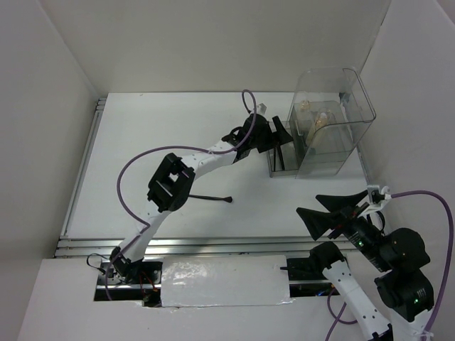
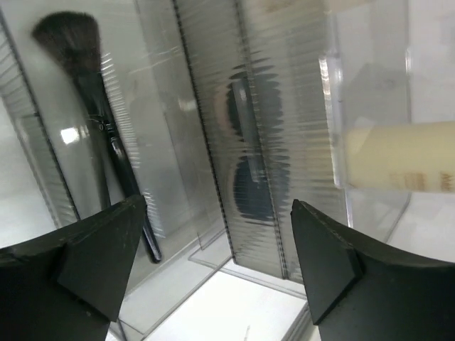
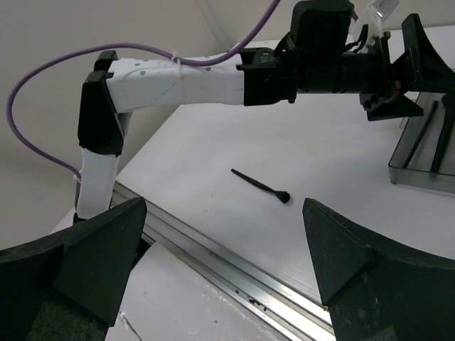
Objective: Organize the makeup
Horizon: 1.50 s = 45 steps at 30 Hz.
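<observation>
The left gripper (image 2: 219, 206) is held at the clear box (image 1: 334, 106), in the upper right of the overhead view. Its jaws are spread wide and nothing is held between them. In the left wrist view a large black brush (image 2: 106, 128) is seen in the upper left, lying flat in a low tray of the box with its bristles toward the top of the view. At the right edge of that view a beige tube (image 2: 398, 165) is seen lying across the frame, behind a clear wall. A dark rounded shape (image 2: 252, 163) is seen through the ribbed wall in the middle, too blurred to be named.

The right gripper (image 3: 224, 204) is held over the near edge of the table (image 1: 178, 142), in the lower right of the overhead view. Its jaws are also spread wide, with nothing in them.

A small thin brush (image 1: 211, 198) is left lying flat on the table, near the middle of the overhead view, well apart from the box and from both grippers. In the right wrist view, thin black sticks (image 3: 424, 136) are seen at the right edge, lying in a low tray at the front of the box.
</observation>
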{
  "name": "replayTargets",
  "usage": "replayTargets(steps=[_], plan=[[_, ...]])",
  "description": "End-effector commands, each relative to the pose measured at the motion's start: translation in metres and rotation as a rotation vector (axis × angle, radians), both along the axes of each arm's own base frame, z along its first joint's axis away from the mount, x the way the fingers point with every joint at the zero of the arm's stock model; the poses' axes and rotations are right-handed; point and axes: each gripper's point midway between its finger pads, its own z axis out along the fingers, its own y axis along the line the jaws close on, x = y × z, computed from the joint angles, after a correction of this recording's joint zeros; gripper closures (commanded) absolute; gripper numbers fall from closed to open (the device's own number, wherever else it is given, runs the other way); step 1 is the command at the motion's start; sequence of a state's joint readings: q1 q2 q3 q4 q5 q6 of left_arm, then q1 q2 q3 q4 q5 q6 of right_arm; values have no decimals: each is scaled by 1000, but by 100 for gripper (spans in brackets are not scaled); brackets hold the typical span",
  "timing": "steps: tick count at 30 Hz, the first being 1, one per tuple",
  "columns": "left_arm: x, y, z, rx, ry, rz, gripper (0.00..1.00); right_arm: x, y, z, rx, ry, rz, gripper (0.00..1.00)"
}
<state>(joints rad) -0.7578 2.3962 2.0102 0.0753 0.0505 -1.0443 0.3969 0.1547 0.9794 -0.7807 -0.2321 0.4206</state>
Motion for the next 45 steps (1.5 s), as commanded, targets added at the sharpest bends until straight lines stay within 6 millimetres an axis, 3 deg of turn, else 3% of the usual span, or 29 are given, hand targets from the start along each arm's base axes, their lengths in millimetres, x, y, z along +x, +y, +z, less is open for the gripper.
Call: replayTargets(steps=[1, 2, 3, 4, 5, 7, 8, 9, 10, 12, 13, 15, 16, 17, 19, 20, 22, 23, 26, 32, 39, 42, 45], plan=[[3, -6, 50, -72, -72, -1, 1, -4, -5, 9, -7, -39, -12, 1], [0, -1, 48, -57, -70, 3, 1, -4, -4, 8, -8, -36, -8, 1], [0, 4, 56, -43, -96, 14, 0, -4, -4, 8, -7, -37, -6, 1], [-4, 13, 80, -44, -123, 24, 0, -3, -3, 7, -8, -34, -6, 1], [-9, 19, 80, -16, -118, 21, 0, -3, -2, 6, -6, -35, -1, 1], [-5, 44, 89, 79, -150, 109, 1, -2, -1, 4, -6, -31, 2, 1], [-14, 63, 95, 148, -130, 137, 1, -2, -1, 4, -6, -33, 5, 1], [-10, 86, 95, 214, -123, 238, 1, -1, -1, 3, -5, -30, 2, 1], [-18, 122, 89, 313, -68, 349, 1, 0, 0, 1, -6, -27, 5, 1], [-37, 152, 76, 376, 15, 419, 1, 2, 1, -1, -6, -24, 7, 1], [-56, 194, 59, 494, 69, 519, 0, 2, 2, -2, -3, -23, 10, 1], [-77, 231, 43, 498, 177, 693, 1, 4, 5, -4, 1, -20, 21, 1], [-88, 252, 46, 501, 189, 760, 1, 6, 6, -6, -1, -14, 24, 1], [-109, 273, 18, 535, 275, 835, 1, 8, 8, -7, 5, -13, 27, 1], [-128, 289, 14, 492, 323, 889, 0, 8, 12, -8, 10, -6, 49, 1], [-144, 297, -9, 500, 379, 905, 1, 8, 14, -8, 15, -1, 56, 1], [-149, 295, -10, 418, 390, 899, 1, 8, 17, -8, 21, 1, 73, 1], [-158, 298, -24, 413, 422, 905, 1, 8, 18, -8, 24, 5, 79, 1], [-162, 290, -32, 358, 457, 888, 1, 7, 19, -9, 31, 10, 86, 1], [-161, 264, -61, 394, 553, 827, 1, 5, 17, -8, 31, 12, 78, 1], [-172, 236, -112, 467, 667, 753, 4, 5, 13, -10, 19, 9, 61, 1], [-178, 234, -127, 505, 711, 755, 13, 4, 13, -8, 20, 1, 62, 1], [-183, 233, -137, 514, 727, 751, 33, 4, 12, -9, 15, 0, 57, 1]])
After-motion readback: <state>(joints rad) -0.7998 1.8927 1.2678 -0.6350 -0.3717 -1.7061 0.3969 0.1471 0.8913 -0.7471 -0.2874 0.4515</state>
